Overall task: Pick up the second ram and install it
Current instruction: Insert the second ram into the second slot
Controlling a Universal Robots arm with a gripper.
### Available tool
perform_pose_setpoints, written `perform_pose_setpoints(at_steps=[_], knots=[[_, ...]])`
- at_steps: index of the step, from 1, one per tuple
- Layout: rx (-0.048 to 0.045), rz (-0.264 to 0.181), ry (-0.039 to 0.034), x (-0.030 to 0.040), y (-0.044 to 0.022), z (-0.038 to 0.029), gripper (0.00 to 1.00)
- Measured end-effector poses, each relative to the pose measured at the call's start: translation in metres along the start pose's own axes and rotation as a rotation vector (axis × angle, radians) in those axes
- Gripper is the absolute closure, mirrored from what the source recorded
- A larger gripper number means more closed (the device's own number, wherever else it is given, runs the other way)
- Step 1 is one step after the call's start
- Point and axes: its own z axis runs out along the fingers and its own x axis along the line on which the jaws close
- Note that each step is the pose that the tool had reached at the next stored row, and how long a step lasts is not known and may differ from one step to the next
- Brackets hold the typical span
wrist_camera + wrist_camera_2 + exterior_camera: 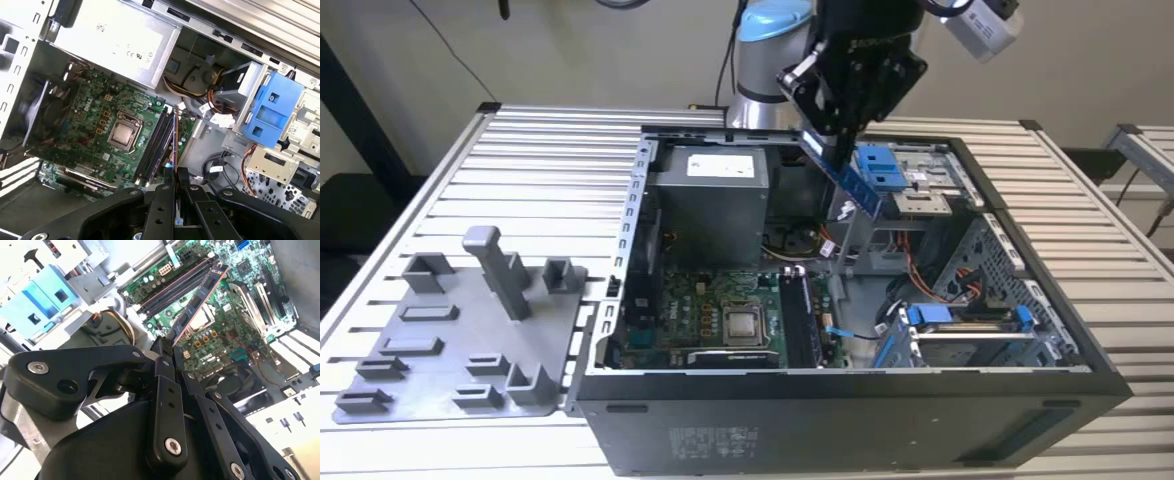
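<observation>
Step in hand: carry/approach, ram picked up and not yet installed. Gripper (834, 128) is closed down on ram (857, 180), pinching its upper end, with the board hanging tilted below the fingers, in the air over the open case (854, 400).

In the second wrist view the gripper (167, 347) clamps the near end and the ram (200, 300) sticks out toward the slots (172, 287). It is well apart from them and touches nothing. In the first wrist view the ram (175, 135) shows edge-on, running roughly along the slots (155, 142) but offset to the side away from the CPU (122, 134).

Judgement: seating calls for the board's edge squared to a free slot, centred end to end, tilt taken out, then a straight push down. Cables near the blue caddy (272, 107) look close to the path.

Further out are the PSU (707, 200) at the case's far end and a grey tray (454, 340) on the table (547, 140), at the exterior view's left.
</observation>
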Motion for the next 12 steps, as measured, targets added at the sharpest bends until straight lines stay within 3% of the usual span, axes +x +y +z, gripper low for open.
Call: perform_pose_setpoints(at_steps=[12], knots=[[0.0038,0.147,0.0014,0.0004,-0.0009,0.0008,0.86]])
